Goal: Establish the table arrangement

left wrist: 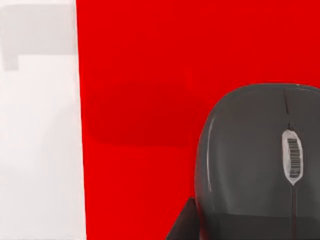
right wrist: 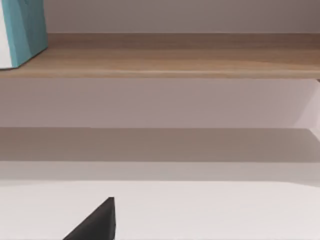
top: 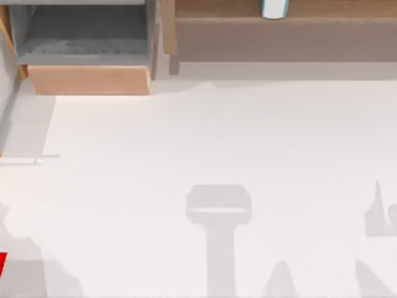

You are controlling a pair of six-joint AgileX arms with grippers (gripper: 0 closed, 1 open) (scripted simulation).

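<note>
The white table spans the top view. At its lower left edge a sliver of a red mat shows. In the left wrist view the red mat lies on the table, and a dark grey computer mouse with a scroll wheel rests on it. A dark corner of my left gripper sits right beside the mouse's side. A dark corner of my right gripper hovers low over the bare table, facing the shelf.
A light-wood drawer box with a grey inside stands open at the back left. A long brown shelf runs along the back right and carries a teal and white box, the box also in the right wrist view. Arm shadows cross the table's front.
</note>
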